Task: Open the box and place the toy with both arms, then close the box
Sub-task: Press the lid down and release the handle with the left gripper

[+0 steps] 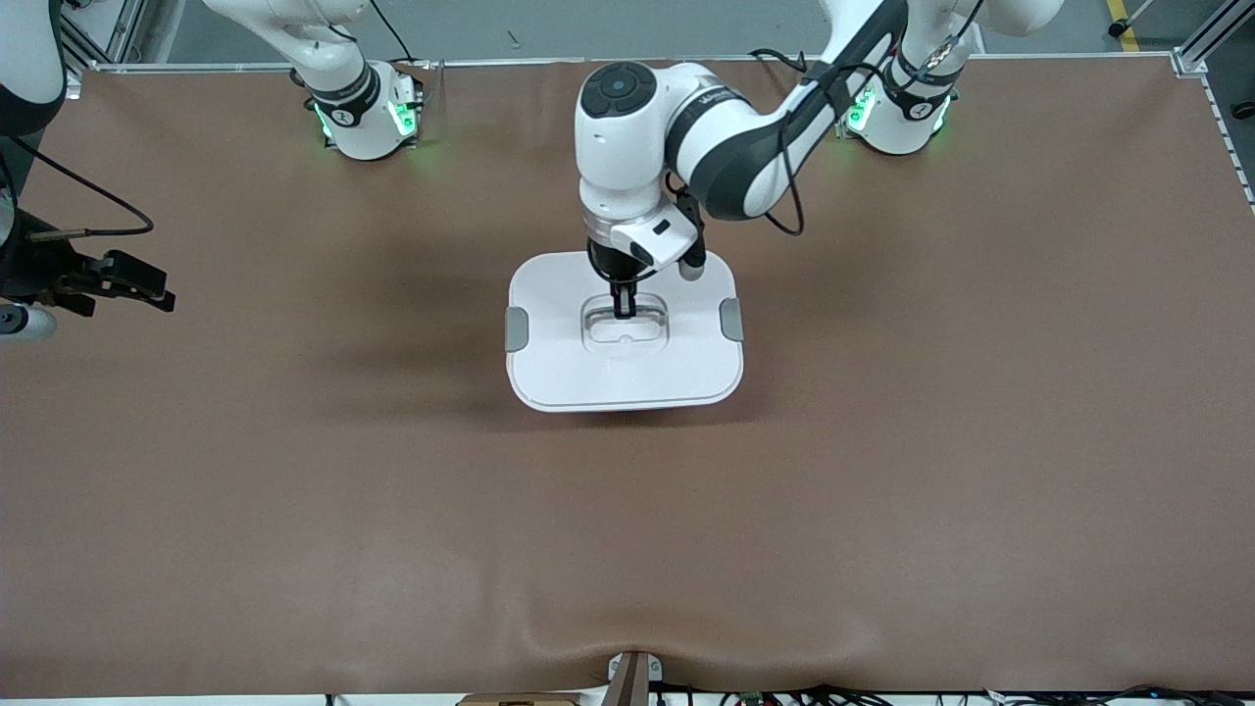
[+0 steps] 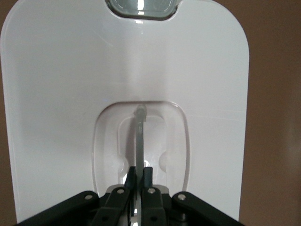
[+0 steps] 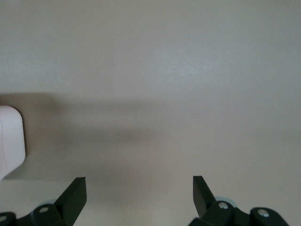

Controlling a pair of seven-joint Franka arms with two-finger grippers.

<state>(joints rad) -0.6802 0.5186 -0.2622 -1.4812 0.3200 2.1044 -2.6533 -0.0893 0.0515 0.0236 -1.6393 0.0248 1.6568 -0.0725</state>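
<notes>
Lid held in the air mid-table, left gripper [image 1: 624, 312] jaws pinching its clear handle [image 2: 139, 136], right gripper [image 3: 139, 190] jaws wide, waiting aside.

Brown table [image 1: 294, 510]; grey floor [image 1: 549, 25] along edge.

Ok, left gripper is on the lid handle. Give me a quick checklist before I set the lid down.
1. Left gripper shut on the clear handle: ok.
2. Grip centred in the handle recess: ok.
3. Grey side clips released: cannot tell.
4. Lid seated flat on the box: not ok, held in the air.
5. Right gripper open, waiting over bare table toward the right arm's end: ok.
6. Toy in view: not ok, none visible.
</notes>
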